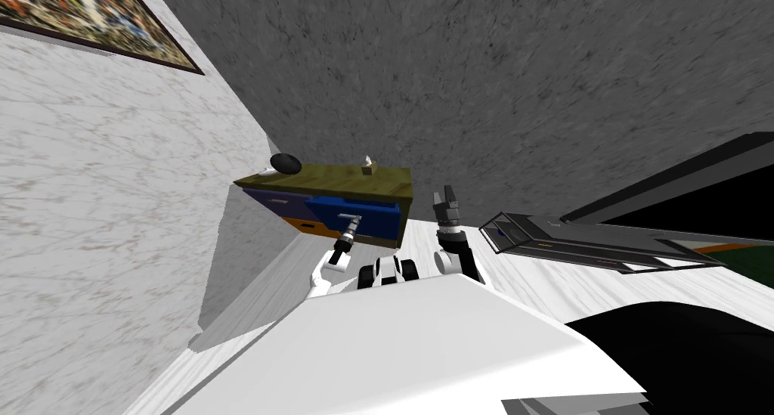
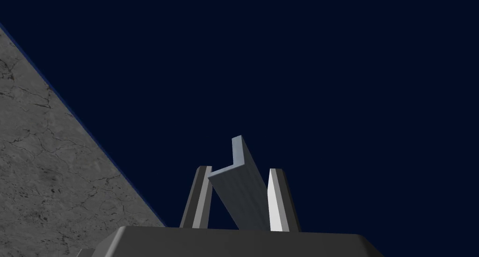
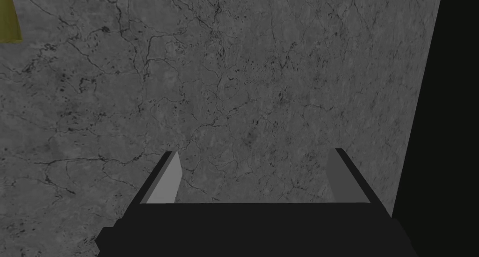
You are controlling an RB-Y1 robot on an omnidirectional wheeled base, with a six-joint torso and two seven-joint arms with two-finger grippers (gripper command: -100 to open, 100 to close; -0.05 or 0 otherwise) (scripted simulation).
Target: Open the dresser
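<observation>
left gripper [image 2: 238,171] clamped on grey handle [image 2: 236,188] of blue drawer [image 1: 370,210]
jutting from olive-topped dresser [image 1: 332,181]; right gripper [image 3: 255,151] spread open, further right

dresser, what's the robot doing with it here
The robot's left gripper is shut on the grey handle of the dresser's blue drawer. In the head view that drawer looks pulled partway out of the front. The right gripper is open and holds nothing, raised beside the dresser and facing a grey wall.
</observation>
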